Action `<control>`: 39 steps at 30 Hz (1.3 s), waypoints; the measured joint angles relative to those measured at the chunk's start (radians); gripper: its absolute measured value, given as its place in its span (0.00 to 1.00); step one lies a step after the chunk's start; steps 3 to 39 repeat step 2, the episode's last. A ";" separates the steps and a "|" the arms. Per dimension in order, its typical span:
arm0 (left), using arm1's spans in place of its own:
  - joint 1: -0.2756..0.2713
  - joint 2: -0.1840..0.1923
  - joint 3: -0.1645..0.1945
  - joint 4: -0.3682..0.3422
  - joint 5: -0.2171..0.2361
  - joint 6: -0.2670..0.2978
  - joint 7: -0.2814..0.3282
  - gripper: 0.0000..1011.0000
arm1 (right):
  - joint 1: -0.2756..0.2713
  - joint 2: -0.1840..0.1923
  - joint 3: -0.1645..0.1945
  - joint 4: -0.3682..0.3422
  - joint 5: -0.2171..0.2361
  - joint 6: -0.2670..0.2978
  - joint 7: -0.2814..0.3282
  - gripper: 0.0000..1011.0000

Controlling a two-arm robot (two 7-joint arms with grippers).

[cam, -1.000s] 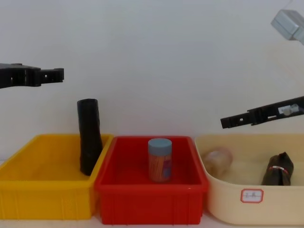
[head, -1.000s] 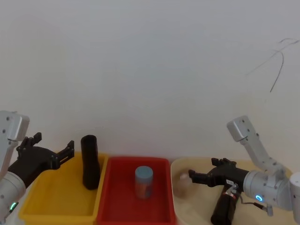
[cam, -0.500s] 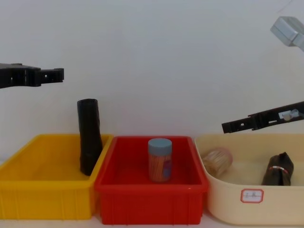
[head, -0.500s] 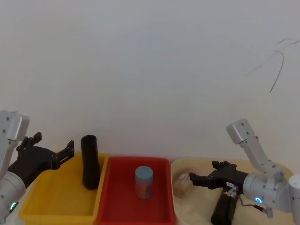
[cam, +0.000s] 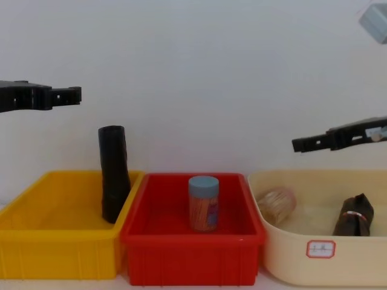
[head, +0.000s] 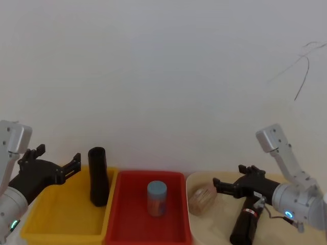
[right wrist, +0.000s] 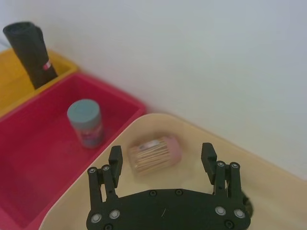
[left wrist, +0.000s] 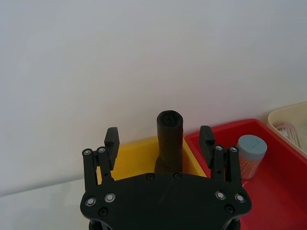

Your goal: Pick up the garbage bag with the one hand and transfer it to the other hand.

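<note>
The garbage bag [head: 97, 176] is a thick black roll standing upright against the right wall of the yellow bin [head: 51, 224]; its red label shows in the right wrist view [right wrist: 31, 52]. My left gripper [head: 60, 154], on the green-ring arm, hovers open above the yellow bin, just left of the roll and higher than its top [cam: 113, 181]. The roll sits beyond the open fingers in the left wrist view [left wrist: 169, 139]. My right gripper [head: 228, 175], on the blue-ring arm, hangs open over the beige bin [cam: 363, 254] and holds nothing.
A red bin [head: 122, 224] in the middle holds an upright jar with a blue lid [head: 157, 198]. The beige bin holds a jar lying on its side [head: 202, 199] and a second black roll with a red band [cam: 354, 216].
My right gripper has drawn back to the right and a little upward, uncovering the lying jar. The left gripper and the garbage bag have not moved.
</note>
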 joint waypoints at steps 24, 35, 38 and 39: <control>0.000 0.000 0.000 0.000 0.000 0.000 0.000 0.99 | -0.005 0.003 0.006 -0.007 -0.003 -0.012 -0.005 0.99; 0.000 0.000 0.000 0.000 0.000 0.000 0.000 0.99 | -0.005 0.003 0.006 -0.007 -0.003 -0.012 -0.005 0.99; 0.000 0.000 0.000 0.000 0.000 0.000 0.000 0.99 | -0.005 0.003 0.006 -0.007 -0.003 -0.012 -0.005 0.99; 0.000 0.000 0.000 0.000 0.000 0.000 0.000 0.99 | -0.005 0.003 0.006 -0.007 -0.003 -0.012 -0.005 0.99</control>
